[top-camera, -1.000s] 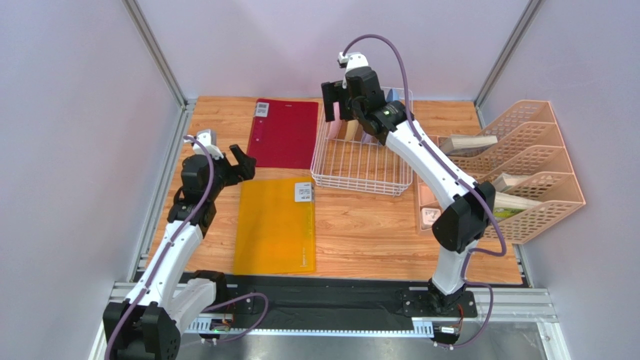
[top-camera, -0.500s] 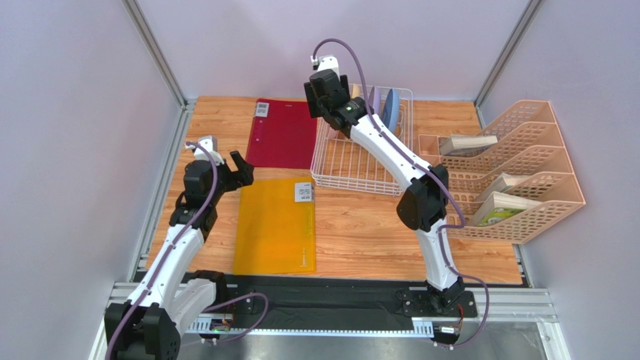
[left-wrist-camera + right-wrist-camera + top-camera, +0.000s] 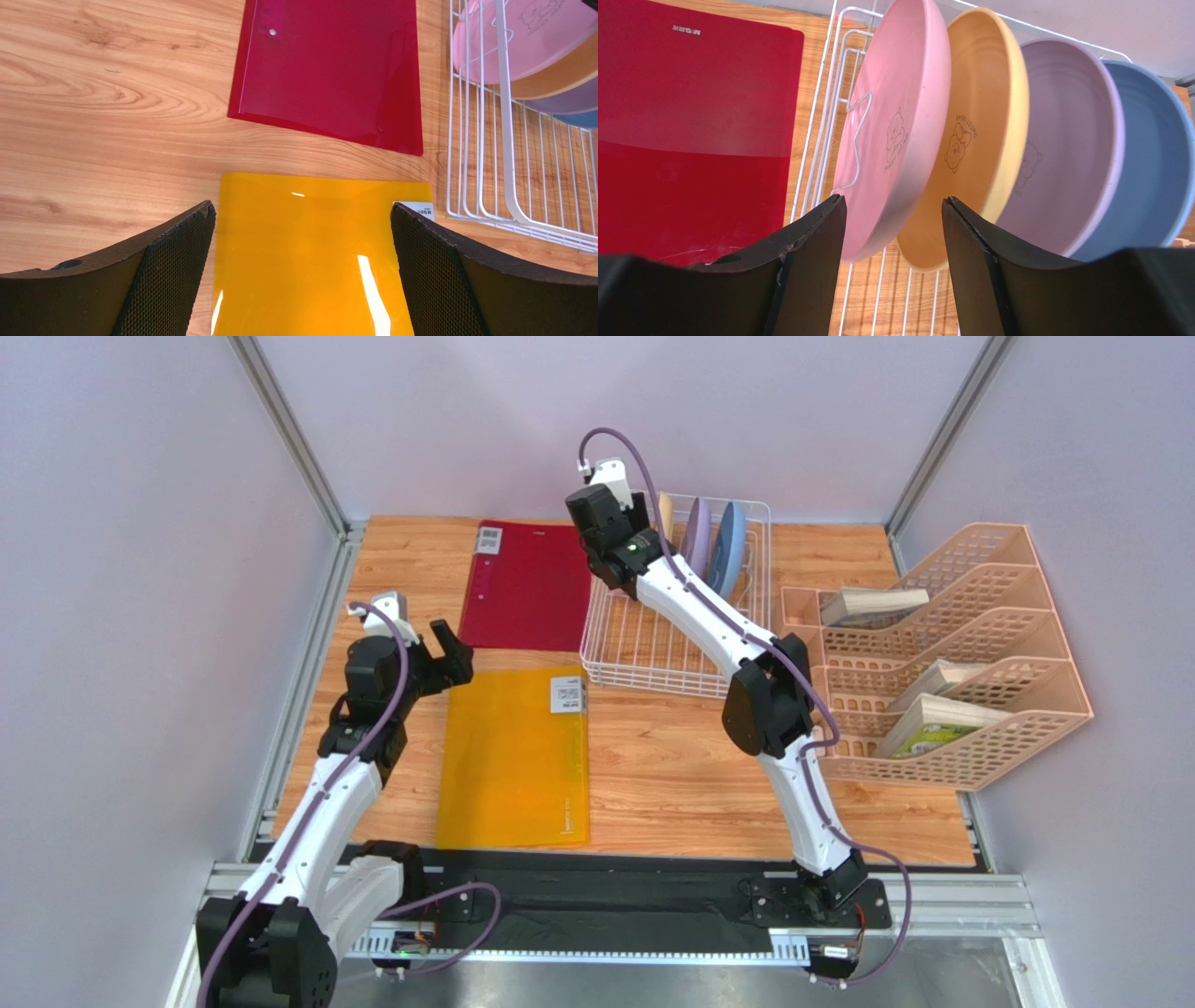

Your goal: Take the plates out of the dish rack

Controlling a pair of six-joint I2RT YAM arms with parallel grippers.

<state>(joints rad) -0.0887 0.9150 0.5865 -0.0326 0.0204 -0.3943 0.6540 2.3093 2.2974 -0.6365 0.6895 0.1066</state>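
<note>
Right wrist: plates [image 3: 1060, 140] on edge, right pincer [image 3: 893, 203] astride pink plate [image 3: 899, 119] (grip unclear)

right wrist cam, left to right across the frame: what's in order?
red folder → pink plate → cream plate → lavender plate → light blue plate
</note>
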